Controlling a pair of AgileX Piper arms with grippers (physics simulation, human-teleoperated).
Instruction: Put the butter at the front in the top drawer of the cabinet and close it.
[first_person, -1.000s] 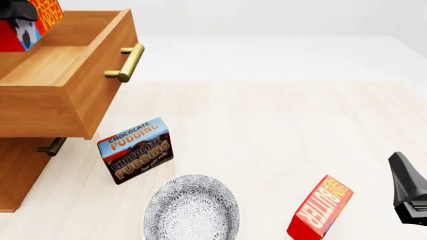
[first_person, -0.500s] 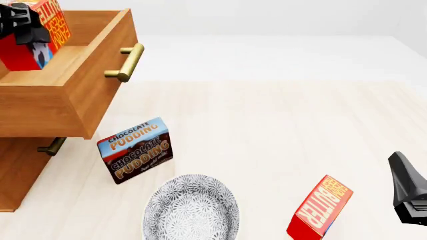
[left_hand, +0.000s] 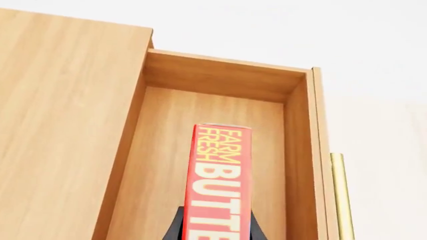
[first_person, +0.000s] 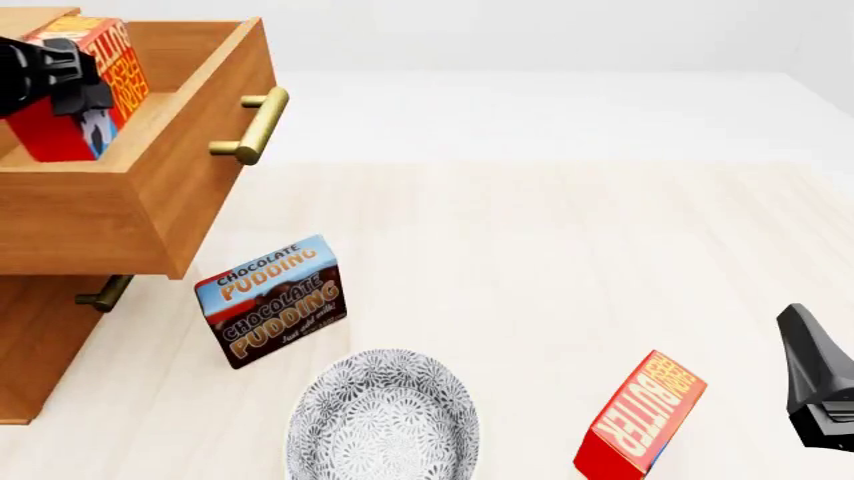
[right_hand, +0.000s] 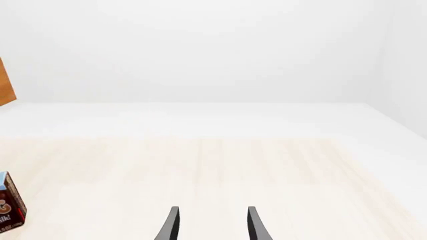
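1. Cabinet (first_person: 54, 340): honey-brown wood, at the left of the table (first_person: 561, 270). A lower brass handle (first_person: 103, 293) shows under the open drawer.
2. Top drawer (first_person: 147, 200): pulled well out, with its brass bar handle (first_person: 254, 125) facing right in the front view.
3. Butter (first_person: 83, 90): red carton with yellow-orange lettering, held upright over the open top drawer, its lower part below the drawer's rim. The wrist view shows its narrow lettered face above the drawer floor; whether it touches that floor cannot be told.
4. Left gripper (first_person: 60, 80): black, clamped on the butter, one finger on each side of the carton.
5. Second butter carton (first_person: 641, 415): alike in colour, standing tilted on the table near the front right.
6. Right gripper (right_hand: 212, 227): fingers parted, nothing between them, held above bare table; only its dark body shows at the right edge of the front view.
7. Chocolate Pudding box (first_person: 274, 300): brown and blue, on the table just beside the cabinet.
8. Patterned bowl (first_person: 383, 415): grey-white, in front of the pudding box.
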